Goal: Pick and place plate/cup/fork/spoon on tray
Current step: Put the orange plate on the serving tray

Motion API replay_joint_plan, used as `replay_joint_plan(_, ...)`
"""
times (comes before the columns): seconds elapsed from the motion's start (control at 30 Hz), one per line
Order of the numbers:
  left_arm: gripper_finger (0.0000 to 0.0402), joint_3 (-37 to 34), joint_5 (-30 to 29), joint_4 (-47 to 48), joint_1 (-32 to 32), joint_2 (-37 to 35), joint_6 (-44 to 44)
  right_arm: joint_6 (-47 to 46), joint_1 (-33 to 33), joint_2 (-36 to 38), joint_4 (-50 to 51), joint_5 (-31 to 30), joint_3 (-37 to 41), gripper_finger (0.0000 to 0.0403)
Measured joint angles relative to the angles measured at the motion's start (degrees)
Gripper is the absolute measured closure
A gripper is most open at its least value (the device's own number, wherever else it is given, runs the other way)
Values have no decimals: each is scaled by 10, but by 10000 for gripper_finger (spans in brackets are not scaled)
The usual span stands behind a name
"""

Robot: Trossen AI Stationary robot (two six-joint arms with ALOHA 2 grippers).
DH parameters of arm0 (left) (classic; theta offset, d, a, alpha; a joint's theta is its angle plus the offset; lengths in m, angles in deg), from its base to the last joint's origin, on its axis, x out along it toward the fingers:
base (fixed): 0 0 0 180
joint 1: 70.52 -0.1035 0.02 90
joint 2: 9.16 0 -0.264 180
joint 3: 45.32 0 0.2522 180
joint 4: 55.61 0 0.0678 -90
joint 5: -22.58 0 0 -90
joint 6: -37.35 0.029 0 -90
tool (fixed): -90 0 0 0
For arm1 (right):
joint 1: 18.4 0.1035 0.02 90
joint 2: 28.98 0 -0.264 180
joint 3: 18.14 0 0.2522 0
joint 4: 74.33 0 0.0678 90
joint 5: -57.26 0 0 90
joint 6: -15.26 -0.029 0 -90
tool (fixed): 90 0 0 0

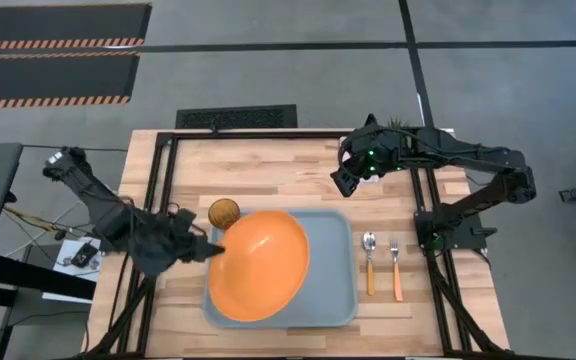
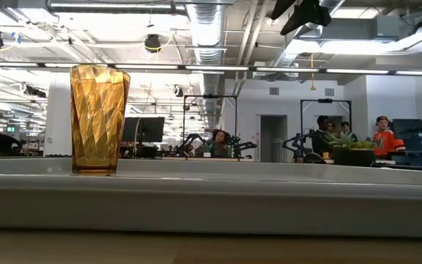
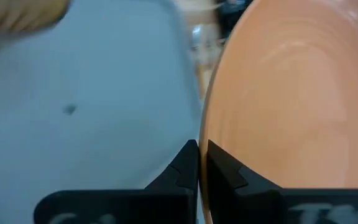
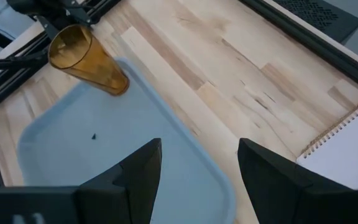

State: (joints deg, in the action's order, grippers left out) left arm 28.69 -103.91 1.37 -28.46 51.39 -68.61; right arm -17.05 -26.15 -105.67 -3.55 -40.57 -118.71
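Over grey tray point(image 1: 332, 300), left tool point(image 1: 215, 251) pinching smooth round plate point(image 1: 260, 264)

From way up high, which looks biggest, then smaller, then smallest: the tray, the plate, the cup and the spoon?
1. Tray
2. Plate, though it is lifted nearer the camera, so it may look bigger than it is
3. Cup and spoon: too close to rank

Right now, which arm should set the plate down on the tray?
Left. The left gripper is shut on the plate rim, holding it over the tray. The right gripper hovers open behind the tray.
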Motion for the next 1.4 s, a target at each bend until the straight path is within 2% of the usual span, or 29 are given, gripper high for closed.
replay_joint_plan(0.17, 401, 0, 29, 46, 48, 52, -92, 11, 3, 0, 0, 0, 0, 168)
replay_joint_plan(0.33, 401, 0, 73, 103, 51, 92, -142, 14, 3, 0, 0, 0, 0, 168)
replay_joint_plan(0.5, 401, -11, 124, 95, 55, 127, -172, 14, 3, 0, 0, 2, 0, 168)
replay_joint_plan(0.73, 401, -12, 128, 139, 56, 181, -191, 24, 3, 0, 0, 3, 0, 168)
replay_joint_plan(0.9, 401, -40, 151, 105, 56, 210, -194, 26, 3, 0, 0, 3, 0, 168)
replay_joint_plan(1.03, 401, -82, 127, 60, 55, 210, -208, 29, 3, 0, 0, 3, 0, 168)
replay_joint_plan(1.4, 401, -132, 118, 55, 47, 210, -189, 28, 2, 0, 4, 3, 0, 168)
